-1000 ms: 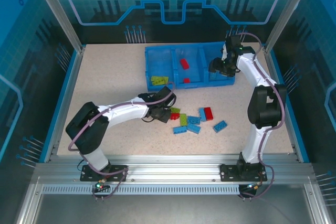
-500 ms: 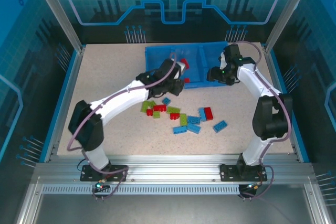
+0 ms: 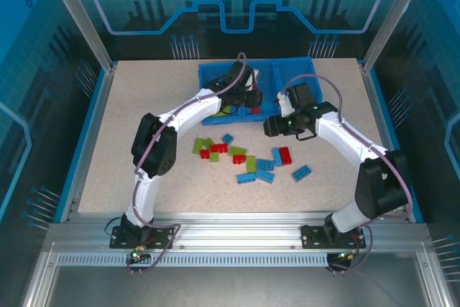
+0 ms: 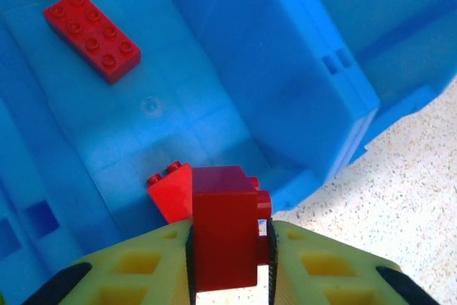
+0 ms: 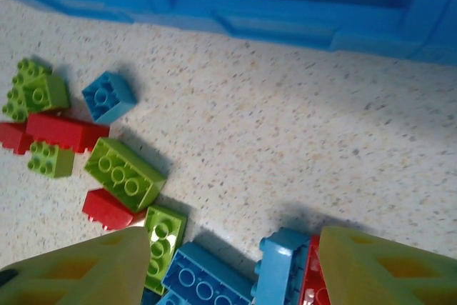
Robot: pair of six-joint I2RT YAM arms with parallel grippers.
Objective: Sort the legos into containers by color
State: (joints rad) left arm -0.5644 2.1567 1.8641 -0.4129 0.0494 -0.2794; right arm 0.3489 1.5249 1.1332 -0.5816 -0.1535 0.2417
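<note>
Left wrist: left jaws tight on glossy studded red brick [image 4: 223,233] over smooth blue tray [image 4: 285,69]; right jaws apart.

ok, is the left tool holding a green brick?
No, the left tool grips a red brick over the blue tray.

Overhead camera looks down from high at the near edge across the whole surface [image 3: 144,113]. Both wrist cameras look down from close range; each catches the blue tray [image 4: 307,55].
</note>
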